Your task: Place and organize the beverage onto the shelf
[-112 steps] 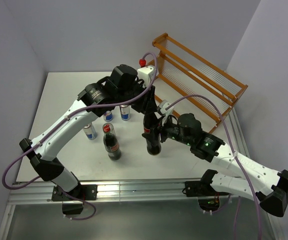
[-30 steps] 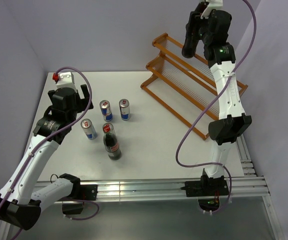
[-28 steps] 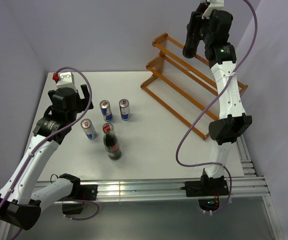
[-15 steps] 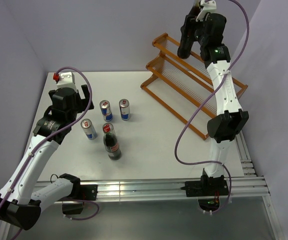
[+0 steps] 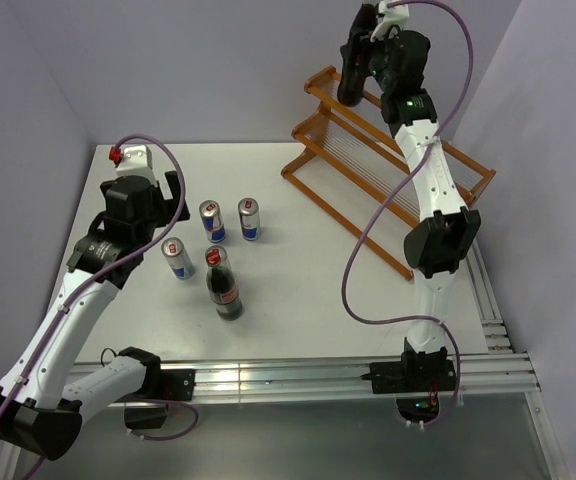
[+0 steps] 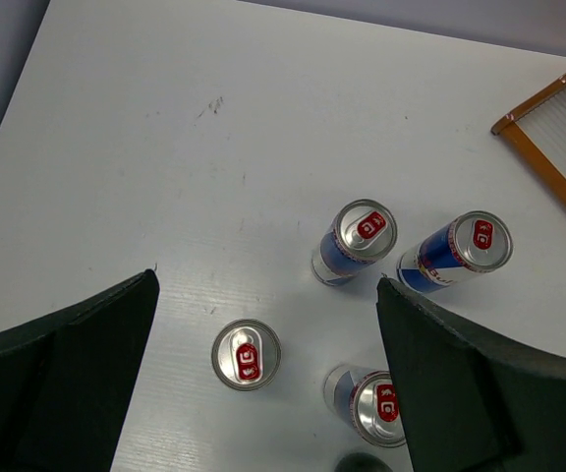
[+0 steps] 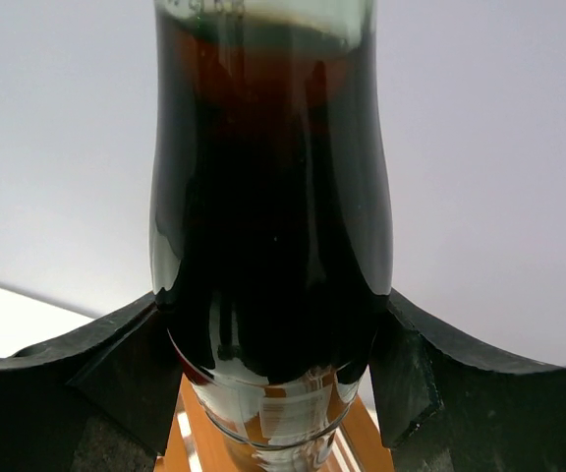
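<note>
Carrying: our right gripper point(image 7: 268, 379) has the held bottle point(image 7: 268, 197) clamped between its fingers, high in the air over the far upper end of the shelf point(image 5: 368, 195). It touches neither tier.
Tilt: we cannot tell from either view whether the bottle hangs truly upright.
Risk at set-down: we judge the thin rods to be the main danger. A base that lands askew, or is let go from a height, could rock and topple. Because it hovers close to the rack's end, it could also go off that end.
Risk in the grip: smooth glass with a heavy fill could slip if we ease the squeeze before the base bears weight.
Risk to the shelf: a hard descent could shove the rack along the table point(image 5: 298, 290).
Left gripper point(image 6: 268, 290): spread wide and holding nothing, above the four cans point(image 6: 362, 241), with the second bottle point(image 5: 225, 290) just beside them.
Risk there: the cans stand close together, so a careless reach could knock a neighbour over.
</note>
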